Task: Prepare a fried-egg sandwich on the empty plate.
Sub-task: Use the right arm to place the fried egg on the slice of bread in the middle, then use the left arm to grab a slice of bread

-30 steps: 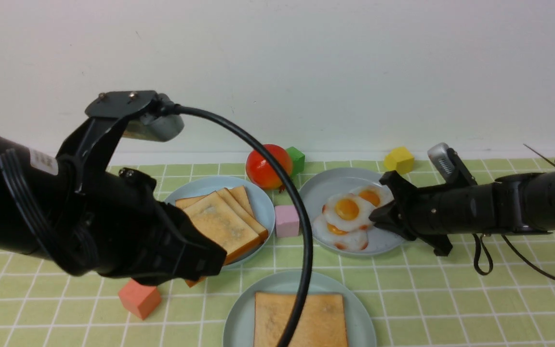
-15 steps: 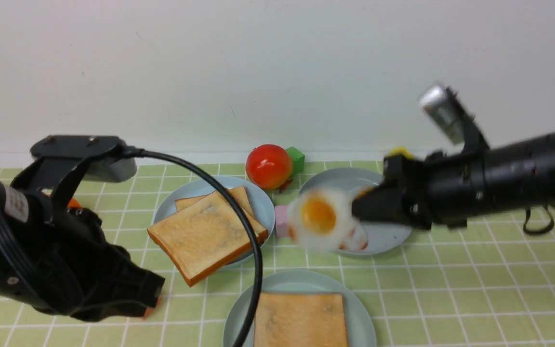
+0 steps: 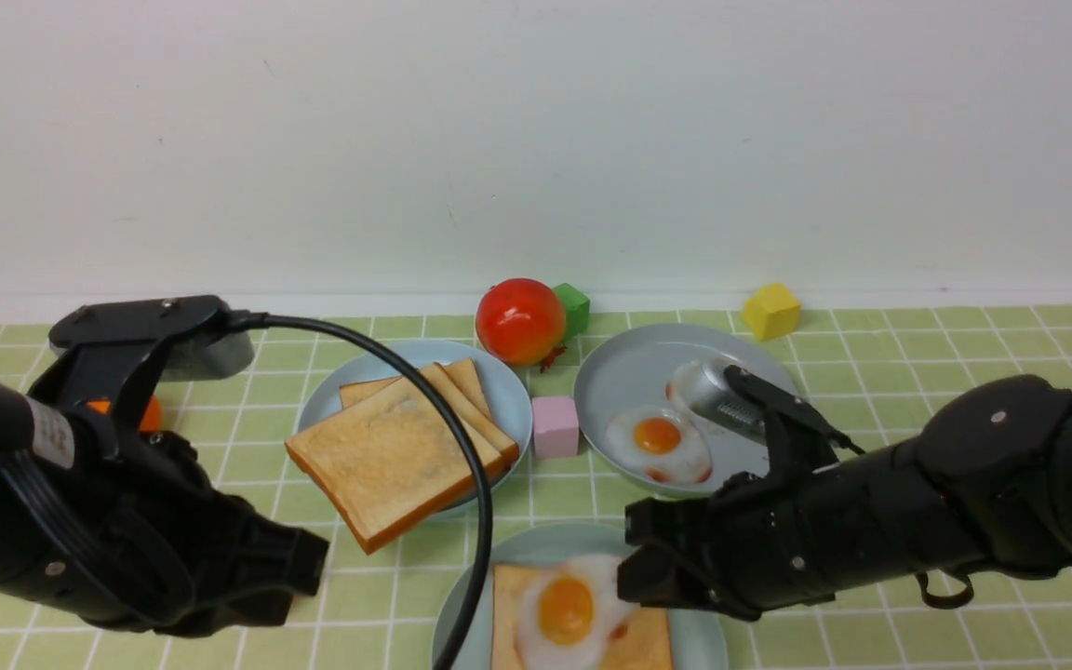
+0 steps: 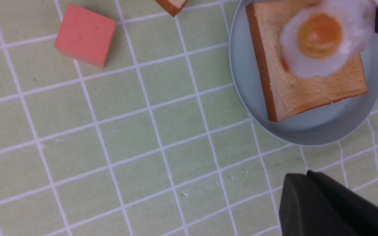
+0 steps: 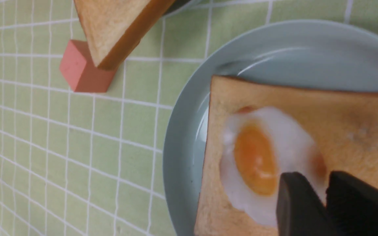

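The fried egg lies on a toast slice on the pale mint plate at the front. My right gripper is low over the egg's right edge, jaws slightly parted with the white showing in the gap. My left gripper is shut and empty, over the cloth left of that plate. More toast slices are stacked on the back-left plate, the top one hanging over its front rim.
The back-right plate holds two more eggs. A tomato, green cube, yellow cube and pink cube stand around the plates. A red cube sits left of the overhanging toast.
My right gripper carried an egg from the back-right plate down onto the toast on the front plate, and its jaws parted. The left arm drew back and down; the top toast stayed where it was.
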You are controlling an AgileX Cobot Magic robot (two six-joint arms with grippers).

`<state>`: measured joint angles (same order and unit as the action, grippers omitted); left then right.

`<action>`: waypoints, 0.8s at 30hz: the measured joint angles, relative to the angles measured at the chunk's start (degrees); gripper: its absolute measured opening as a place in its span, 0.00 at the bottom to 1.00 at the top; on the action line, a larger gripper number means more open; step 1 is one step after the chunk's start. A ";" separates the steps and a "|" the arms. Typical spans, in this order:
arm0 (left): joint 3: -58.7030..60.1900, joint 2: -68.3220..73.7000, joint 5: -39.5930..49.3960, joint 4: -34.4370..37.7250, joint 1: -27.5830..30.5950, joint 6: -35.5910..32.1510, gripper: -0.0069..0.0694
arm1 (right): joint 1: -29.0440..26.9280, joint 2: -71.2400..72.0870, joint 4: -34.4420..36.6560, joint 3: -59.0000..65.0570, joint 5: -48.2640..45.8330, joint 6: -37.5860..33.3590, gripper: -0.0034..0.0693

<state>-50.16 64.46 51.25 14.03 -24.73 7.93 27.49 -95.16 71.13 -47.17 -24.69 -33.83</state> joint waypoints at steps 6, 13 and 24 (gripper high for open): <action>0.00 0.00 -0.21 -0.05 0.00 2.20 0.13 | -0.79 4.21 -7.03 0.00 -4.54 -1.65 0.67; 0.00 0.89 -6.68 -3.59 0.00 11.79 0.14 | -5.30 15.90 -24.88 -8.09 -20.14 2.50 0.77; -2.92 17.91 -14.41 1.01 13.82 18.63 0.29 | 0.67 34.10 -54.71 -17.64 -25.81 18.51 0.78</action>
<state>-53.08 82.37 36.84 15.04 -10.91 26.56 28.16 -61.06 16.43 -64.80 -50.50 -15.32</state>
